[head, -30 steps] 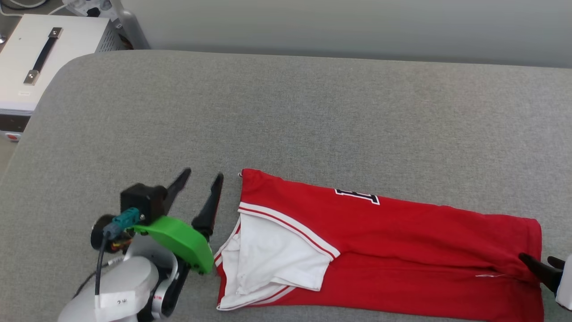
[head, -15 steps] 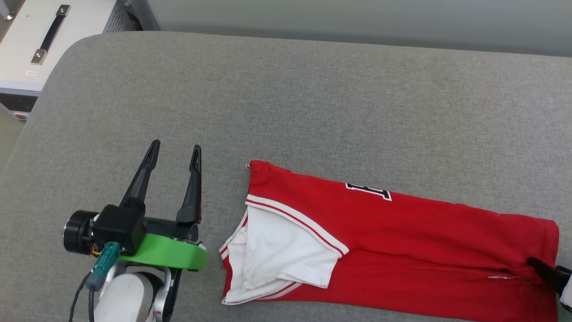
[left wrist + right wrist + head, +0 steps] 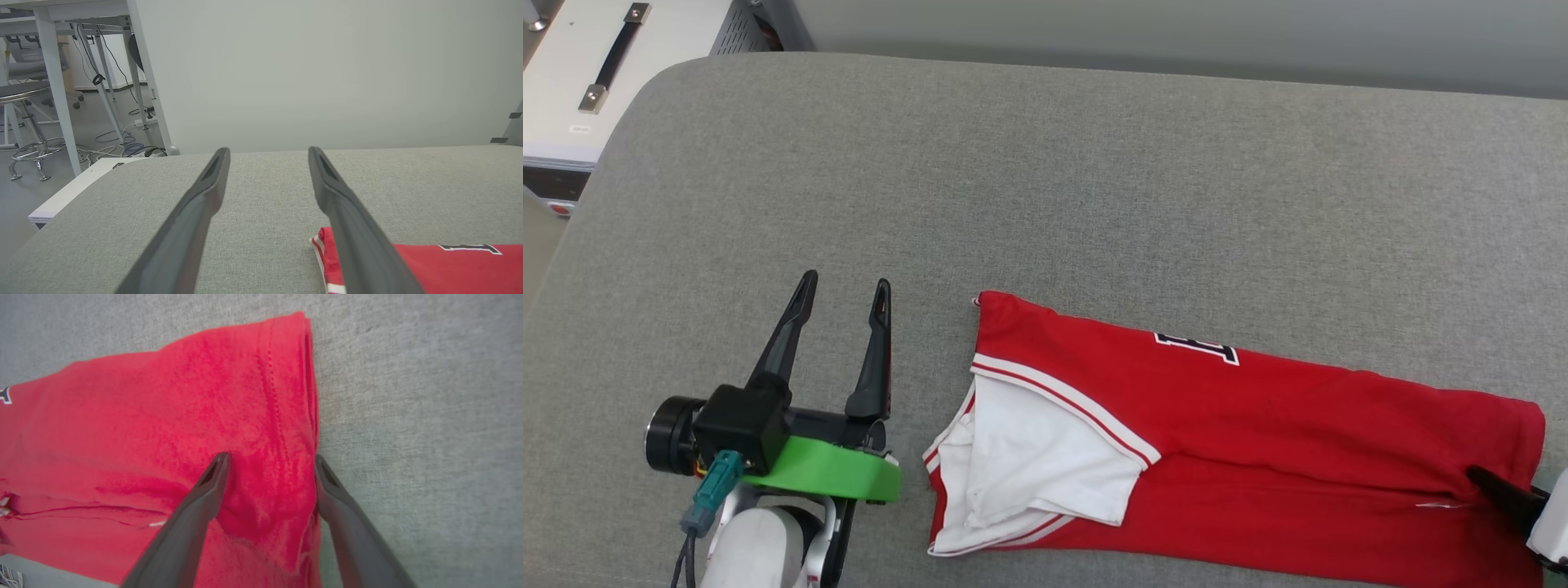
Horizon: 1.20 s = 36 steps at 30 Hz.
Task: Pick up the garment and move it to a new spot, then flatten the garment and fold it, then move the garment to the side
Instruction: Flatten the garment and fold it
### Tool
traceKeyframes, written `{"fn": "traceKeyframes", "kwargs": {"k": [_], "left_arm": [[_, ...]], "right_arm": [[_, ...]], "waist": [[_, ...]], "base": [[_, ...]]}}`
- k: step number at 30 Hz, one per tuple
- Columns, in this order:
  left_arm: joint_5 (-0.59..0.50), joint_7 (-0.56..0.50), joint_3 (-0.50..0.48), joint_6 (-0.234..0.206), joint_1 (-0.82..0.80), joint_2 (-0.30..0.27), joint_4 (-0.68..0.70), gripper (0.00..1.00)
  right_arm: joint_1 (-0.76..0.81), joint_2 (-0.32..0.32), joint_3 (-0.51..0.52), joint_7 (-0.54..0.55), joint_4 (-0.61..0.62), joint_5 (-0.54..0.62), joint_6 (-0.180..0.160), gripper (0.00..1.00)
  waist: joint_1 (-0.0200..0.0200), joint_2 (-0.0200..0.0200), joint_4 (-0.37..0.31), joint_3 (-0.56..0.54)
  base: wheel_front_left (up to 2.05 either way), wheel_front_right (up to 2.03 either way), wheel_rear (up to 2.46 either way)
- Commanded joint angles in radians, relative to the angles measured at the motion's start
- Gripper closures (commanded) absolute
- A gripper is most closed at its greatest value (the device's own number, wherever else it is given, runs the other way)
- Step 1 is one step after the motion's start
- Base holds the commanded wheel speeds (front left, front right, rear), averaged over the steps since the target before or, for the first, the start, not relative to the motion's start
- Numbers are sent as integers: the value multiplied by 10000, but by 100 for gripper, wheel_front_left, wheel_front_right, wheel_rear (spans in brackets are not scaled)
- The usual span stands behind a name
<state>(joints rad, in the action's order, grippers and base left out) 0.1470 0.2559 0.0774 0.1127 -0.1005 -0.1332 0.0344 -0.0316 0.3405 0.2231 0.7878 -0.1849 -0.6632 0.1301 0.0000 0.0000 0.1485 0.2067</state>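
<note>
The garment (image 3: 1258, 441) lies folded into a long strip on the near right part of the grey padded surface (image 3: 1045, 180), its collar end to the left. The left gripper (image 3: 845, 286) hangs spread and empty just left of that end, clear of the cloth. The right gripper (image 3: 271, 459), jaws wide, sits at the right hem, one finger on the red cloth and the other at its edge, clamping nothing.

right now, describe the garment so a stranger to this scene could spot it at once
Look at the grey padded surface; near its front edge, toward the right, lies the garment, folded into a long strip. It is the one red thing there, with a white sleeve and striped trim at its left end.
</note>
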Motion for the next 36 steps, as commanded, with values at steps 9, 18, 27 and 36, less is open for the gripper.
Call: {"fn": "traceKeyframes", "kwargs": {"k": [9,18,27,36], "left_arm": [[-192,58,-183,170,38,180,-77,0],[-115,58,-42,178,-11,95,-160,0],[-150,59,-64,179,80,54,-183,0],[-91,59,-11,179,171,7,-303,0]], "right_arm": [[-34,-534,-828,59,-351,-292,6,0],[-201,-657,-1329,-230,-748,-615,6,0],[-334,-82,-1692,-1018,-1207,-777,6,100],[-527,869,-1429,-1888,-1675,-475,6,100]], "waist": [[0,0,-63,13],[0,0,-33,1],[0,0,-58,-115],[0,0,-136,-332]], "base": [[0,0,0],[0,0,0],[0,0,0],[0,0,0]]}}
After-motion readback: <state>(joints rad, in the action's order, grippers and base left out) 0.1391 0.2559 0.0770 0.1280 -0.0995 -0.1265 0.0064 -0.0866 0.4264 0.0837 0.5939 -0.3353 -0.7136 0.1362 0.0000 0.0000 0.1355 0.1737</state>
